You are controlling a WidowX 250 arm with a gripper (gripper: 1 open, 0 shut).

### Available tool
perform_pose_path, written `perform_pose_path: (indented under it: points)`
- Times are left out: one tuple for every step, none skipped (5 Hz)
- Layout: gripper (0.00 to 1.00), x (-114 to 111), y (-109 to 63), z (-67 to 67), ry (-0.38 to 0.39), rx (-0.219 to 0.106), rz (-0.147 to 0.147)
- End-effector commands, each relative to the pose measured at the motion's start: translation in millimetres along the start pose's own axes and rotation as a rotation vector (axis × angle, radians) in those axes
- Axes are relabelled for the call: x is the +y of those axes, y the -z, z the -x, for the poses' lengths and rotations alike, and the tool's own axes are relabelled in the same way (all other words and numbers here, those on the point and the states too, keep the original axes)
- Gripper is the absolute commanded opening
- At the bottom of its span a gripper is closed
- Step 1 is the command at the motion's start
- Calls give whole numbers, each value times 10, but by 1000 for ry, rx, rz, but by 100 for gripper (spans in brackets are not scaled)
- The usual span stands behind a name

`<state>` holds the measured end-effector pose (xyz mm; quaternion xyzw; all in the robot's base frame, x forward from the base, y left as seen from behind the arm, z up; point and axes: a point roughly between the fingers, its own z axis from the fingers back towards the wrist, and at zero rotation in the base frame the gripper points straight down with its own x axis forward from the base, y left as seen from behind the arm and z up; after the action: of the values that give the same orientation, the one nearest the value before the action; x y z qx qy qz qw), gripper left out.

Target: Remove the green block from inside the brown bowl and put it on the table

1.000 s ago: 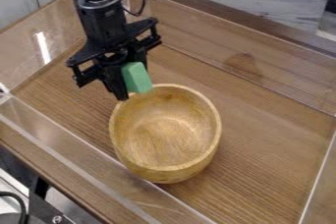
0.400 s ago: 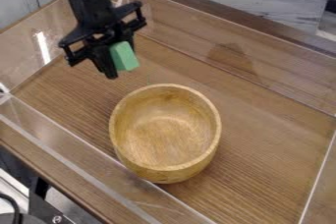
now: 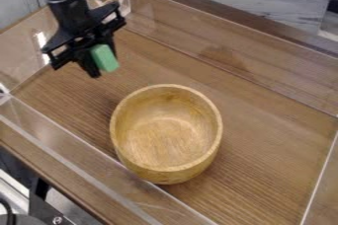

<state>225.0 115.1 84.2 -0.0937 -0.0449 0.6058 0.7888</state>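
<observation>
The green block hangs upright in the air, left of and beyond the brown bowl, clear of its rim. My black gripper is shut on the block's upper part and comes down from the top left. The light-brown wooden bowl stands with nothing inside it near the middle of the table. The block's lower end hovers above the wood-grain tabletop, not touching it.
Clear acrylic walls run around the table, one along the front left edge and one along the back. Bare tabletop lies to the left of the bowl and to its right.
The gripper has carried the green block up and leftward, from just over the bowl's far-left rim to a spot well clear of the bowl. The bowl has not moved.
</observation>
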Motion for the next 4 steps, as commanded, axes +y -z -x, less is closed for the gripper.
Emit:
perform_pose_path:
  points:
    - [0,-124,-29,-46,-5,-38,42]
    - [0,-218,-10,-45,-16,-57,62]
    - [0,-265,112,-101,-18,-78,81]
    - [0,-307,205,-142,-20,-97,93]
